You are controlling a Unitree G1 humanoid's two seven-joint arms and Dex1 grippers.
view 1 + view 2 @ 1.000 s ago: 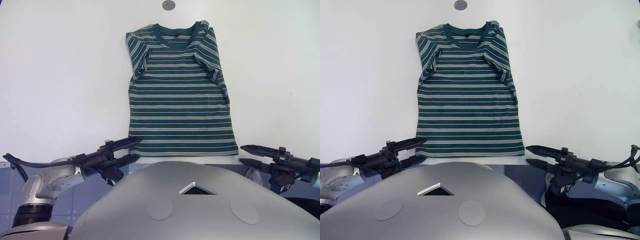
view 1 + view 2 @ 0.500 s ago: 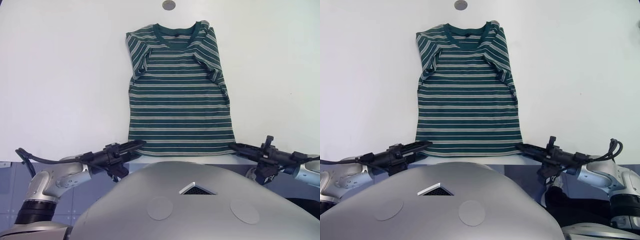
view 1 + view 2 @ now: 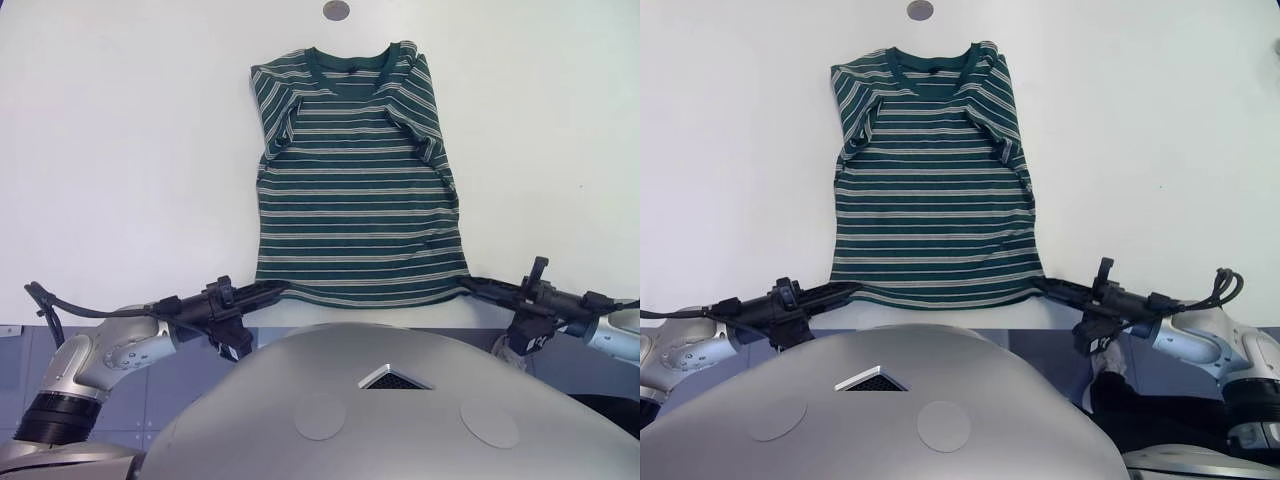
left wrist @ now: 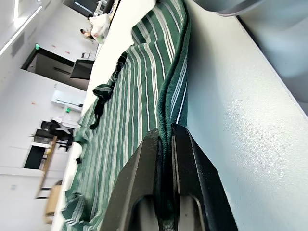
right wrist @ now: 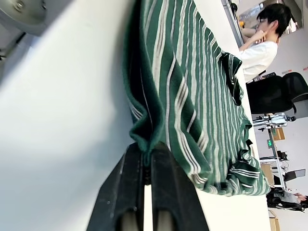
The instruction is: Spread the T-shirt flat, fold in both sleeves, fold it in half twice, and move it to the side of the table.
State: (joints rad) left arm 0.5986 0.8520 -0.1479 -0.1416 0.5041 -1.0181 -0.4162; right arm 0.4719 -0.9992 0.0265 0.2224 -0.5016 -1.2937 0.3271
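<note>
A dark green T-shirt with white stripes (image 3: 355, 190) lies on the white table (image 3: 130, 180), collar at the far side, both sleeves folded in over the body. Its near hem is lifted slightly at both corners. My left gripper (image 3: 278, 288) is shut on the near left hem corner, and the left wrist view shows the hem (image 4: 166, 120) pinched between the fingers (image 4: 144, 178). My right gripper (image 3: 468, 283) is shut on the near right hem corner, with the cloth (image 5: 159, 110) clamped between its fingers (image 5: 168, 192) in the right wrist view.
A small grey round disc (image 3: 336, 10) is set in the table beyond the collar. Bare table surface spreads wide to the left and right of the shirt. The table's near edge (image 3: 120, 318) runs just under both grippers.
Both grippers moved inward to the hem corners and closed on them. The near hem has since risen a little and pulled back from the table edge.
</note>
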